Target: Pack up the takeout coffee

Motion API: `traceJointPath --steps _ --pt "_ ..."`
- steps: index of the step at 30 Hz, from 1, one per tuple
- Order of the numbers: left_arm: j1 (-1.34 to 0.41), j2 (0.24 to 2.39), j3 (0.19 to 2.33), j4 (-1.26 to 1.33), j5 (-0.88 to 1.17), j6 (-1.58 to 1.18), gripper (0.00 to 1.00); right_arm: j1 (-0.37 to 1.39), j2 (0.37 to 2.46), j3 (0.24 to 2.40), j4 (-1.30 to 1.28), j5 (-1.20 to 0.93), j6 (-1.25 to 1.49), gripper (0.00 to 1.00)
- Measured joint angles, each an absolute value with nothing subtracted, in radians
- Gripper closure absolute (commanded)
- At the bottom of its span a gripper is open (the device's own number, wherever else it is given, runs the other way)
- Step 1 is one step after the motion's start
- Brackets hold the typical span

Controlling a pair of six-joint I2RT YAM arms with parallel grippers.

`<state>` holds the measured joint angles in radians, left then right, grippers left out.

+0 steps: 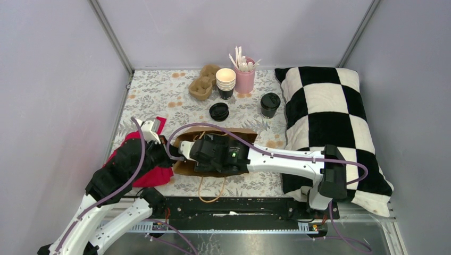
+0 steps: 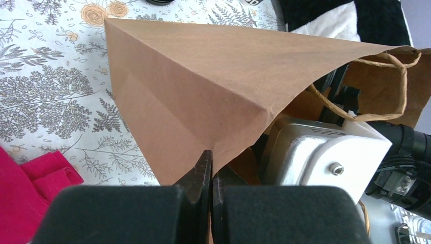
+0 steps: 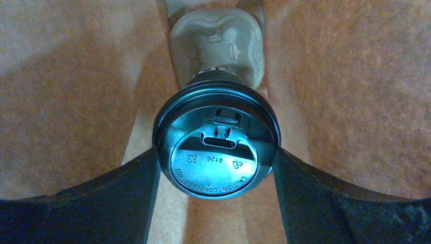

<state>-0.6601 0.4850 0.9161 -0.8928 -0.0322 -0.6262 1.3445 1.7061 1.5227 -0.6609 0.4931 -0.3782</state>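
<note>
At the left of the floral-printed table (image 1: 154, 93), a crumpled red cloth (image 1: 155, 175) is being overlapped by the left arm. The left gripper (image 2: 210, 158) is being pressed fully closed, and the rim of a brown paper bag (image 2: 203, 86) is being pinched flat between its black jaws. The matte, creased paper is being drawn into a sharp peak there. The bag is being kept upright, its twisted paper handles being left loose at the mouth.

Inside the bag, the right gripper (image 3: 216, 152) is being held wide, and its dark fingers (image 3: 127, 193) are being pressed against both sides of the coffee (image 3: 216, 147). This black cup with a round, glossy, embossed plastic lid is being grasped within the bag. Its base is being pointed toward a grey moulded-pulp tray (image 3: 218, 40) deeper in; contact with it cannot be told.

Beyond the bag, a pulp carrier (image 1: 203, 85), stacked lidless cups (image 1: 225, 79), a pink tumbler (image 1: 245, 81) of white sticks, a low lid pile (image 1: 218, 111) and a second lidded cup (image 1: 269, 104) are being displayed. At the right, the table is being overlapped by a plush checkered pillow (image 1: 330, 117).
</note>
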Motion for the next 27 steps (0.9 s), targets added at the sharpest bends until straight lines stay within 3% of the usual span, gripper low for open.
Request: traceJointPath --steps 16,27 --pt "-0.660 0.486 0.935 -0.930 -0.156 -0.587 1.00 1.325 1.680 1.436 -0.712 0.406 -0.520 0.39" --pt "-0.660 0.486 0.935 -0.935 -0.159 -0.584 1.00 1.322 1.685 1.510 -0.760 0.500 -0.564 0.39"
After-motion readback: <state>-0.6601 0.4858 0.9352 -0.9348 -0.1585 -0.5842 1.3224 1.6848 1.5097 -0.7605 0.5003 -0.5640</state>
